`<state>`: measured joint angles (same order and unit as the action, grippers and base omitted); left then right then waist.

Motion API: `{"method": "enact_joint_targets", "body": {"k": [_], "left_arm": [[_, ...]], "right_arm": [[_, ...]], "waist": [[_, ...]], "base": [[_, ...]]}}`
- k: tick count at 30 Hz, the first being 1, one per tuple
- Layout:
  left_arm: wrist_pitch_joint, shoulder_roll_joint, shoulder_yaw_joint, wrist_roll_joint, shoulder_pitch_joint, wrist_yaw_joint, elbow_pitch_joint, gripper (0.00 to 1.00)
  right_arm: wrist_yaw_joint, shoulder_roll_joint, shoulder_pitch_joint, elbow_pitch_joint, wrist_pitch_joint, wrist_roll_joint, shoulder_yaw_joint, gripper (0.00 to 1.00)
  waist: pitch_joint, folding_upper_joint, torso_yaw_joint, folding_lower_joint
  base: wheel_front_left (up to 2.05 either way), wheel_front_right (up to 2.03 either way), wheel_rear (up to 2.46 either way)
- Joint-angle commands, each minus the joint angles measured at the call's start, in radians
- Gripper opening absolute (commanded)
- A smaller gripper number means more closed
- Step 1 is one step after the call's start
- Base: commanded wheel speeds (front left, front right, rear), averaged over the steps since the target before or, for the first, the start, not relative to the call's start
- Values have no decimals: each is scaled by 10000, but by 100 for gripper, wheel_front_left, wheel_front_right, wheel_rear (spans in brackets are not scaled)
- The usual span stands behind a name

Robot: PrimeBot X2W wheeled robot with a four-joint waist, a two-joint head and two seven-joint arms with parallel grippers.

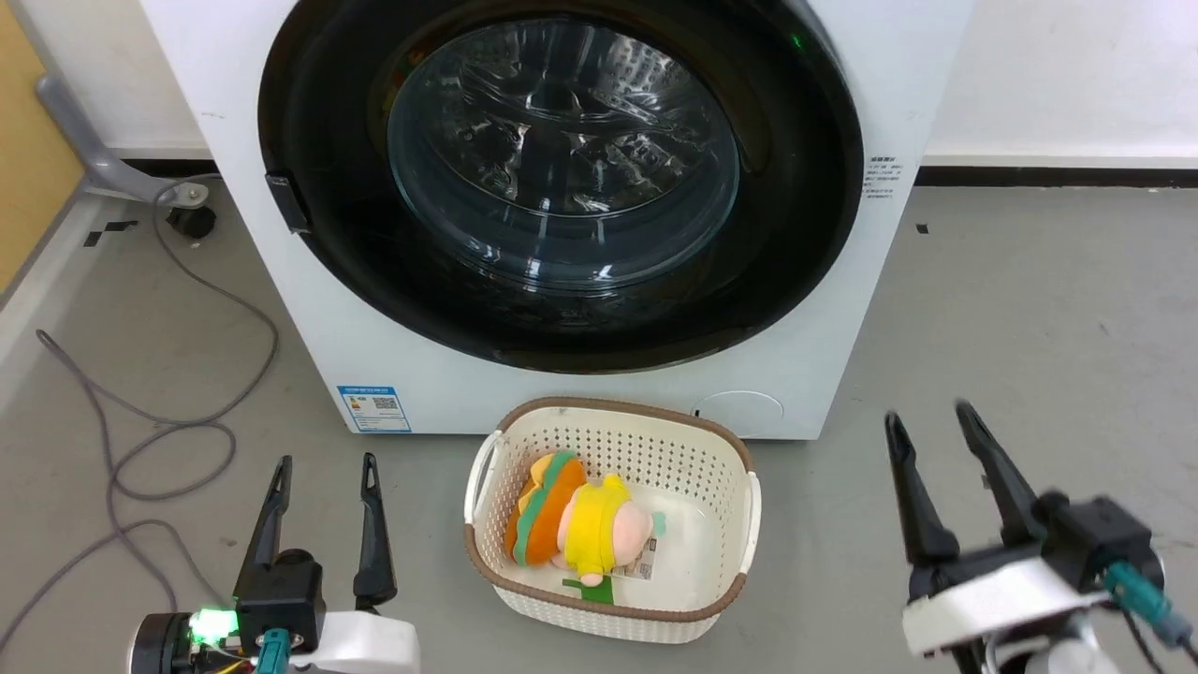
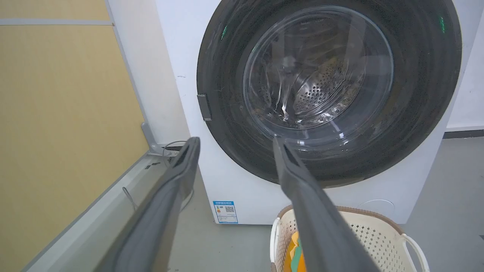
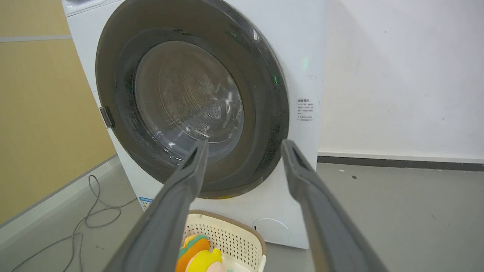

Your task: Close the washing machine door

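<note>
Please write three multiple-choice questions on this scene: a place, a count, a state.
1. Where does the cream perforated plastic basket stand?
A. On the floor before the white washing machine
B. On top of it
C. Inside it

2. How many plush toys lie in the basket?
A. None
B. One
C. Three

3. How are the left gripper and right gripper?
A. Both shut on the basket
B. One open, one shut
C. Both open, empty

1 A: it sits on the grey floor below the round black-rimmed glass door.
2 B: a single orange-and-yellow plush toy lies inside.
3 C: each gripper's fingers stand apart with nothing between.
</note>
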<state>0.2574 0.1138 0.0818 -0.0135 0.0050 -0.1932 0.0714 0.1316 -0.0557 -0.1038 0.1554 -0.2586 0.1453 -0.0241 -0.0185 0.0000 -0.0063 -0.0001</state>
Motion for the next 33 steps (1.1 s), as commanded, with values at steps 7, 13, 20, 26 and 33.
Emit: {"method": "enact_joint_targets", "body": {"k": [7, 13, 20, 26, 33], "left_arm": [[44, 27, -18, -72, 167, 94, 53, 100], [-19, -13, -2, 6, 71, 127, 48, 0], [-90, -43, -20, 15, 67, 166, 28, 0], [-213, -72, -60, 21, 62, 254, -9, 0], [-356, -106, -105, 28, 55, 355, -52, 0]], "right_arm": [[-9, 52, 653, 110, -32, 395, 40, 100], [0, 2, 604, 54, 13, 404, 110, 0], [0, 3, 607, 10, 89, 354, 108, 0], [-1, 6, 629, -67, 212, 265, 114, 0], [-1, 9, 653, -157, 356, 161, 122, 0]], "waist": [[-44, 0, 61, 1], [-58, 0, 65, 1], [-52, 0, 65, 1], [-40, 0, 65, 1], [-27, 0, 65, 1]], "base": [[0, 0, 0], [0, 0, 0], [0, 0, 0], [0, 0, 0], [0, 0, 0]]}}
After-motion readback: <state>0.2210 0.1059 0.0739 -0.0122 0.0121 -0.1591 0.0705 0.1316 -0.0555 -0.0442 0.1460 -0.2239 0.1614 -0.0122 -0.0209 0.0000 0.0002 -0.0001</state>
